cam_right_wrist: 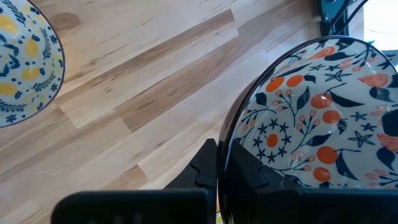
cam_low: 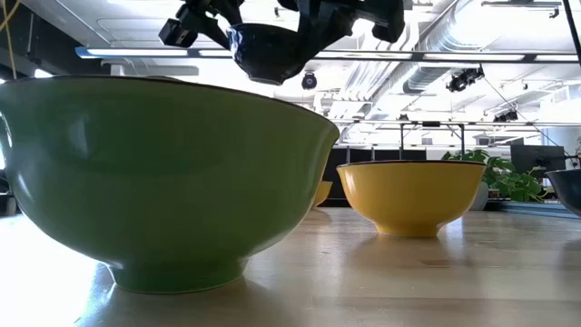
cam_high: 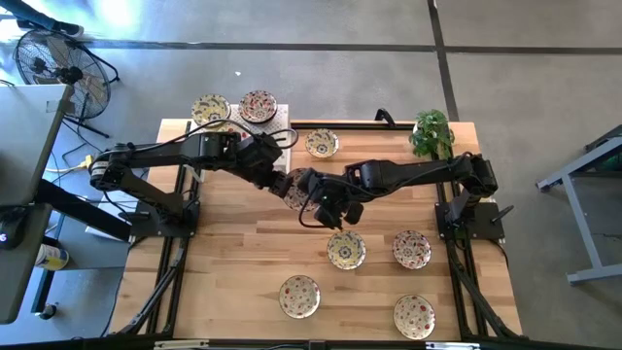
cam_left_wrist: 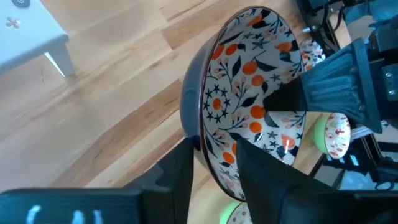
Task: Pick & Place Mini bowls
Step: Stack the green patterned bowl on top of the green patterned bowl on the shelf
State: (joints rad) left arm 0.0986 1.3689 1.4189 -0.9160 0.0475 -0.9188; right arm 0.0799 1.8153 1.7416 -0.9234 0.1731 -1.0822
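Observation:
A mini bowl, dark outside with orange flowers inside, hangs tilted on its edge above the table's middle. In the low view its dark underside shows high above the tabletop. My right gripper is shut on its rim. My left gripper is open; one finger stands outside the wall and one inside, at another stretch of the rim, with a gap between them. Whether they touch the bowl I cannot tell. The two grippers meet at the bowl from the left and right. My right gripper pinches the bowl's rim with one finger on the dark outer wall and one on the patterned inside. The fingers slant down from the table's right side. The bowl is lifted clear of the table, tipped up on its edge.
Several more mini bowls lie on the table: one at the far middle, two right of centre, two near the front edge. Two bowls sit by the white rack. A plant stands far right.

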